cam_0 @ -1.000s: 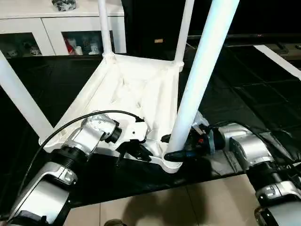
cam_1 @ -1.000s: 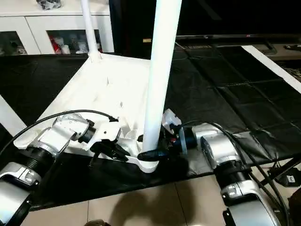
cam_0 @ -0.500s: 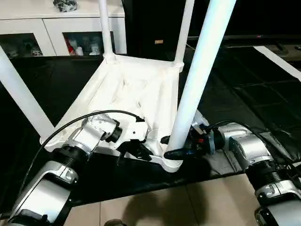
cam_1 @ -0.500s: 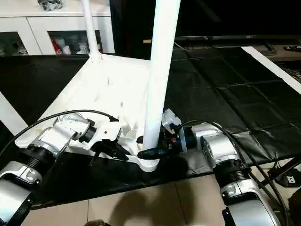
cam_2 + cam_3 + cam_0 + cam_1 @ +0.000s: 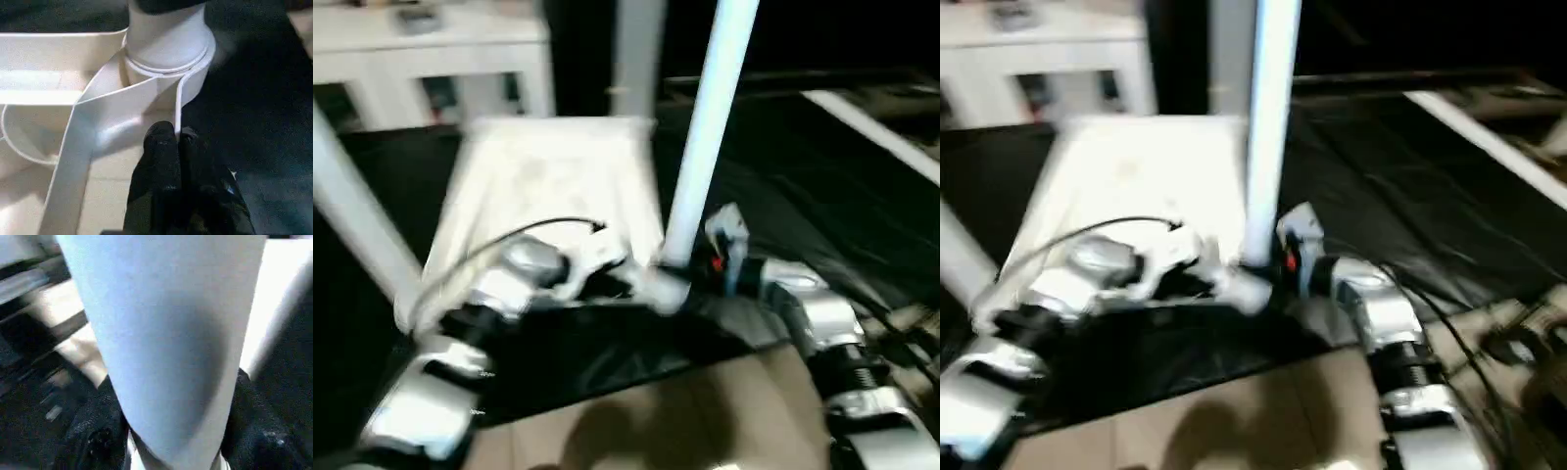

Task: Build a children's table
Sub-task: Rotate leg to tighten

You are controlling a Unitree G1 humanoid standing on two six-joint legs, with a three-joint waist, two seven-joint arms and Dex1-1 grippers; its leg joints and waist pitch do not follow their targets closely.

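You have the children's table [image 5: 548, 186] lying upside down on the black mat [image 5: 822, 196], its ribbed underside facing up and its legs standing up out of the corner lobes. Behind it along the far wall stands the white cabinet [image 5: 431, 59]. The nearest leg [image 5: 705, 147] rises from the corner lobe closest to you, on your right side of the tabletop, and another leg [image 5: 352, 215] slants up at your far left. Your right gripper [image 5: 171, 450] sits at the base of that nearest leg, with a black finger [image 5: 93, 431] on either side of the white tube, so the leg fills the gap between them; the fingers stand about half spread around it. Your left gripper [image 5: 177, 142] is at the same corner from the other side, its two fingertips [image 5: 159, 147] pinching the thin upright edge wall of the tabletop between them just below the leg's round socket [image 5: 168, 44]. A black cable [image 5: 509, 240] arcs over your left wrist.
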